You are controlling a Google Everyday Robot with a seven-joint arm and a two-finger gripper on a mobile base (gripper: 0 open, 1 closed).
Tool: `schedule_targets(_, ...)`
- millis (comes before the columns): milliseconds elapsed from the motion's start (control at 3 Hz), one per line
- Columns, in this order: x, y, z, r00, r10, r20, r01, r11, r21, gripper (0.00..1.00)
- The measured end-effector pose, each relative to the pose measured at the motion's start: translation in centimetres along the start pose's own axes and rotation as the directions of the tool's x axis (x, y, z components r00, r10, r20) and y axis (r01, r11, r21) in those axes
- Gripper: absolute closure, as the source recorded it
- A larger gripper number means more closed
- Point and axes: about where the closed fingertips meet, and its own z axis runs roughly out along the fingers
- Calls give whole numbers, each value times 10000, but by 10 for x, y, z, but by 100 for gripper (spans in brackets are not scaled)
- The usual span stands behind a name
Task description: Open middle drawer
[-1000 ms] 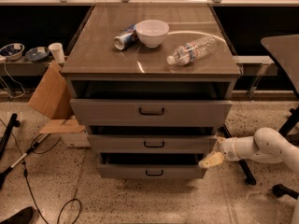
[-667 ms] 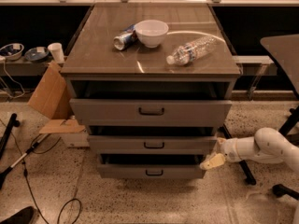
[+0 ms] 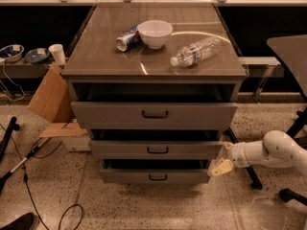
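Three grey drawers are stacked in a cabinet, all pulled out a little. The middle drawer (image 3: 156,149) has a low front panel and a small dark bar handle (image 3: 157,150). My gripper (image 3: 221,161) comes in from the right on a white arm (image 3: 273,151). It sits at the right end of the middle drawer's front, low beside the corner, with a pale fingertip (image 3: 219,168) pointing down-left. The top drawer (image 3: 154,115) is taller, and the lowest drawer (image 3: 154,176) is narrower.
On the cabinet top lie a white bowl (image 3: 155,32), a crushed can (image 3: 126,40) and a plastic bottle (image 3: 195,51). Cardboard (image 3: 50,99) leans at the left. A dark chair base (image 3: 292,195) stands at the right. Cables run over the floor at the left.
The gripper has shifted slightly along the right end of the middle drawer. The middle drawer is out slightly further.
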Motion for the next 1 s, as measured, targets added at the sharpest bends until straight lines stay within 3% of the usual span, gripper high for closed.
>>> schedule_targets(333,1,-1,-2,10000,-3,0,3,10000,-2,0)
schedule_targets(667,11,14,-7,9974,-585,-417,575,9980,-244,0)
schedule_targets(1000,13,13,-10,9974,-588,-421,578,9980,-248,0)
